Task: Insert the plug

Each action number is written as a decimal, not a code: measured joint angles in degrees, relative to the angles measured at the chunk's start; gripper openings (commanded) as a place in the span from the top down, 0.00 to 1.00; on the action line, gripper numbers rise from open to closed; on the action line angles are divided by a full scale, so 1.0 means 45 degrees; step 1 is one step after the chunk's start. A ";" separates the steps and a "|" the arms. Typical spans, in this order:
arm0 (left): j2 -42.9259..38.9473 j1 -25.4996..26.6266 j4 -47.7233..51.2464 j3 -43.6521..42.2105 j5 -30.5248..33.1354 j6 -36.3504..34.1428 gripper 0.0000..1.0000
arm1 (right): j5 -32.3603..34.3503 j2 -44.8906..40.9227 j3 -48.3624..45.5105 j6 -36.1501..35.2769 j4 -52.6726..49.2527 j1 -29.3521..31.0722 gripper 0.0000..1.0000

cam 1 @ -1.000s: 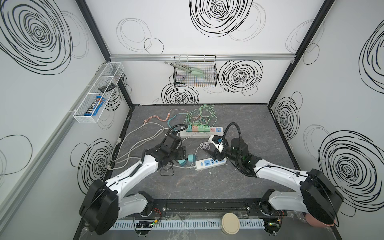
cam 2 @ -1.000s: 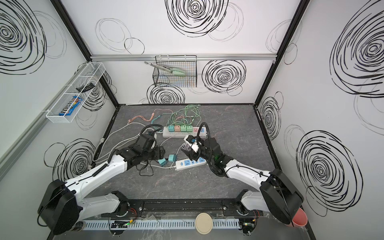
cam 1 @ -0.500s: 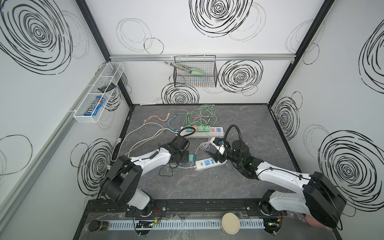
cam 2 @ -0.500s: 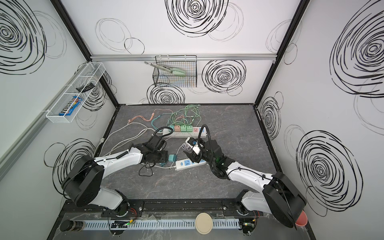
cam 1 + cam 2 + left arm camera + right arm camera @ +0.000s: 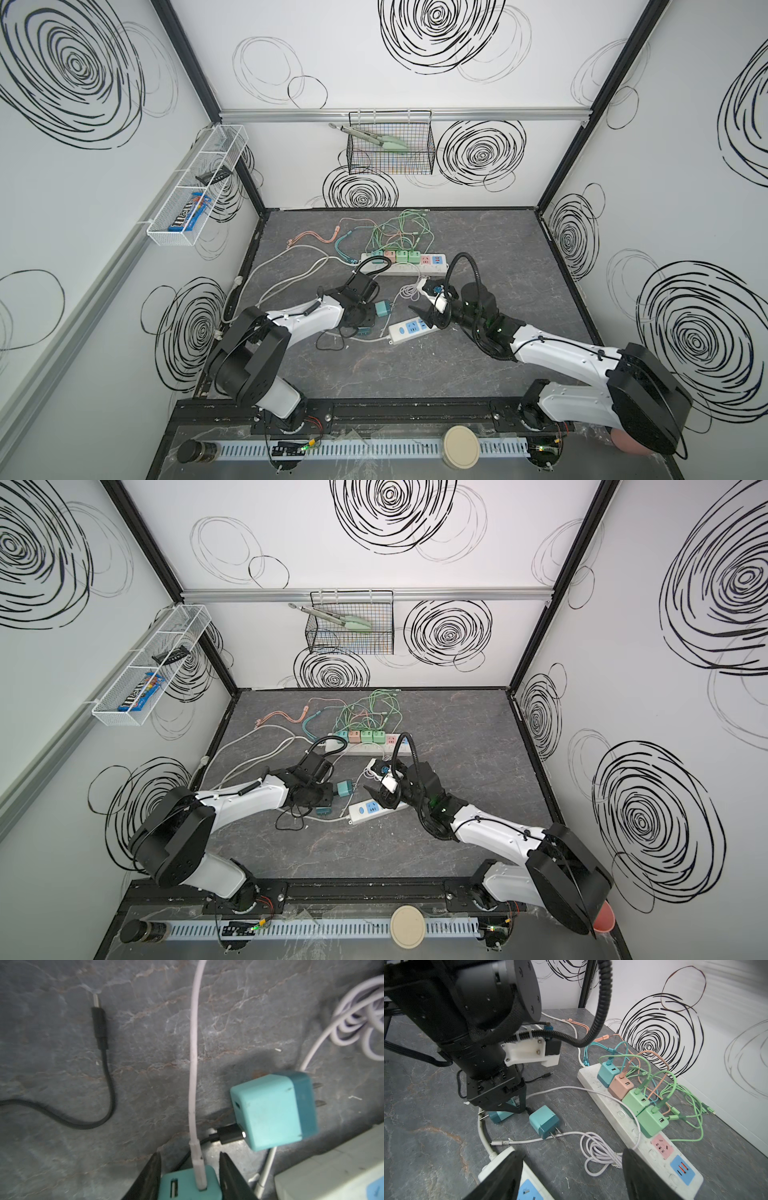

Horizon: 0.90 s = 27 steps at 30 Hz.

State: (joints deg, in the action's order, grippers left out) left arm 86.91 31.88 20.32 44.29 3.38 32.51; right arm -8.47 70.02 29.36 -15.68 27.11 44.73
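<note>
Teal charger plug, with a white cable attached, lies on the table directly between the jaws of the left end effector.

Change noted: within the last second this end effector has dropped onto the plug, and its jaws have narrowed from wide apart until both fingers appear to press the plug's sides. The plug is not yet lifted.

A second teal charger lies just beside the jaws, pushed a little toward the back.

The right end effector is unchanged: jaws closed around the end of the small power strip.

Judgement: the grasp has only just been made. Lifting, carrying and inserting into a blue socket all remain.
</note>
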 measured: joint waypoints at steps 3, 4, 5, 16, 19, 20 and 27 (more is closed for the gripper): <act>-0.0942 0.0000 0.0141 -0.0005 0.0185 -0.0175 0.87 | 0.0204 0.0000 0.0000 0.0355 0.0000 -0.0005 0.19; -0.1355 0.0000 0.0155 -0.0010 0.0243 -0.0267 0.89 | 0.0311 0.0000 0.0000 0.0568 0.0000 -0.0005 0.19; -0.1719 0.0000 0.0151 -0.0010 0.0296 -0.0355 0.92 | 0.0355 0.0000 0.0005 0.0782 -0.0010 -0.0053 0.19; -0.4133 0.1715 -0.1685 -0.1122 0.1151 -0.2550 1.00 | -0.1064 0.0330 0.2463 0.4949 -0.3298 -0.3075 0.09; -0.4294 0.2531 -0.2837 -0.1569 0.1336 -0.3478 1.00 | -0.2545 0.0811 0.3560 0.5994 -0.4566 -0.4269 0.09; -0.4337 0.2676 -0.3254 -0.1705 0.1311 -0.3789 1.00 | -0.3007 0.0937 0.3774 0.6241 -0.4930 -0.4512 0.09; -0.5032 0.3225 -0.7480 -0.3361 0.0495 -0.6989 1.00 | -0.6309 0.1350 0.4376 0.7427 -0.7577 -0.4736 0.17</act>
State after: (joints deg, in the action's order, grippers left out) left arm 64.27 46.39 -13.34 29.17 5.61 1.06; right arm -36.86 76.09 49.06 17.74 -6.98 23.42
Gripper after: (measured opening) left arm 0.444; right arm 0.849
